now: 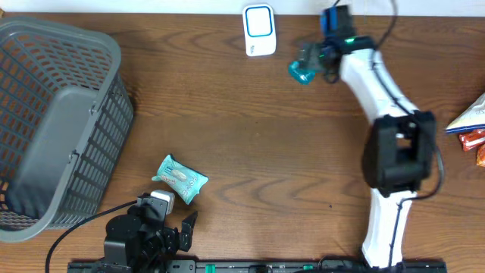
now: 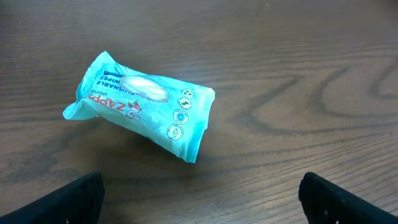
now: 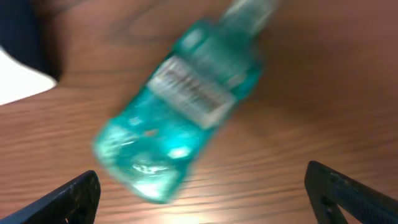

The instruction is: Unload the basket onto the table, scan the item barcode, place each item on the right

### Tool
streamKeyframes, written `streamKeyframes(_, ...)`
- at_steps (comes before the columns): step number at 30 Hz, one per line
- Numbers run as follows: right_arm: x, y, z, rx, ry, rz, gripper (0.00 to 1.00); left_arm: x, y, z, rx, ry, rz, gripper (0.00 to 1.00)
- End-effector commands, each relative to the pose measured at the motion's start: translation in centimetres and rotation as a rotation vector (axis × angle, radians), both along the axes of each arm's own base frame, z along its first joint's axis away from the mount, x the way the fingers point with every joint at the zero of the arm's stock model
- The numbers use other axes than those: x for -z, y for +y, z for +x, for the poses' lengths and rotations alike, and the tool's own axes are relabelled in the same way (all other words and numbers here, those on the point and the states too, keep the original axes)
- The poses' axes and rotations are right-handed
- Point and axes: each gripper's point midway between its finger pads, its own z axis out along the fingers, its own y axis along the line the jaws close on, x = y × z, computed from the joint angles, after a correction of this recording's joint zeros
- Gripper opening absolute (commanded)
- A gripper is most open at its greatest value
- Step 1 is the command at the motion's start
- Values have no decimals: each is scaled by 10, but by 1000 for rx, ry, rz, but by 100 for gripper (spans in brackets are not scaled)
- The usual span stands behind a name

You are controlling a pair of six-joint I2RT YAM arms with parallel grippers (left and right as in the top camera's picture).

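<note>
- Overhead: the right gripper (image 1: pixel 317 57) reaches toward the far side of the surface (image 1: pixel 265 144). The teal bottle (image 1: pixel 301 72) is near the white scanner (image 1: pixel 258 30). The left gripper (image 1: pixel 173 221) waits near a wipes pack (image 1: pixel 180 177).
- Left wrist: the left gripper (image 2: pixel 202 199) is spread wide and empty, with the wipes pack (image 2: pixel 143 106) lying ahead of it.
- Right wrist: the right gripper (image 3: pixel 202 193) is spread, its fingers clear of the blurred teal bottle (image 3: pixel 180 106), whose pale label faces up. The scanning step seems to be in hand. The next move likely calls for a firm regrasp, then turning the label toward the scanner.
</note>
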Motion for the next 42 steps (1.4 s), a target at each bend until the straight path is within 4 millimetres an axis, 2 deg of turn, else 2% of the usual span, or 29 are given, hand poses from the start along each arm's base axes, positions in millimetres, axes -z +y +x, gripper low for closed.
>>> streamKeyframes(1, 27, 39, 5, 270, -34, 119, 99, 1, -1, -2, 3, 7, -3, 99)
streamKeyframes(4, 38, 31, 10, 433, -115, 58, 99, 1, -1, -2, 3, 7, -3, 99)
streamKeyframes(7, 37, 28, 17, 495, -178, 40, 99, 1, -1, -2, 3, 7, -3, 99)
streamKeyframes(13, 22, 22, 12, 501, -181, 17, 99, 1, -1, -2, 3, 7, -3, 99)
streamKeyframes(16, 16, 18, 21, 516, -221, 36, 99, 1, -1, -2, 3, 7, -3, 99)
streamKeyframes(20, 18, 9, 37, 541, -272, 64, 99, 1, -1, -2, 3, 7, -3, 99)
streamKeyframes(23, 30, 2, 41, 554, -273, 64, 99, 1, -1, -2, 3, 7, -3, 99)
streamKeyframes(26, 52, -7, 42, 567, -244, 49, 99, 1, -1, -2, 3, 7, -3, 99)
streamKeyframes(27, 67, -7, 40, 557, -220, 44, 99, 1, -1, -2, 3, 7, -3, 99)
streamKeyframes(31, 84, -4, 39, 547, -199, 43, 97, 1, -1, -2, 3, 7, -3, 99)
streamKeyframes(32, 88, -3, 40, 539, -194, 45, 93, 1, -1, -2, 3, 7, -3, 99)
streamKeyframes(33, 97, 0, 40, 514, -177, 55, 80, 1, -1, -2, 3, 7, -3, 99)
streamKeyframes(34, 103, 1, 39, 505, -164, 57, 75, 1, -1, -2, 3, 7, -3, 99)
streamKeyframes(35, 113, 2, 37, 485, -137, 57, 66, 1, -1, -2, 3, 7, -3, 99)
streamKeyframes(37, 122, 2, 33, 458, -110, 43, 57, 1, -1, -2, 3, 7, -3, 99)
streamKeyframes(40, 126, -1, 28, 417, -80, 1, 35, 1, -1, -2, 3, 7, -3, 99)
streamKeyframes(41, 127, -3, 26, 380, -63, -30, 22, 1, -1, -2, 3, 7, -3, 99)
streamKeyframes(42, 127, -4, 24, 368, -55, -42, 18, 1, -1, -2, 3, 7, -3, 99)
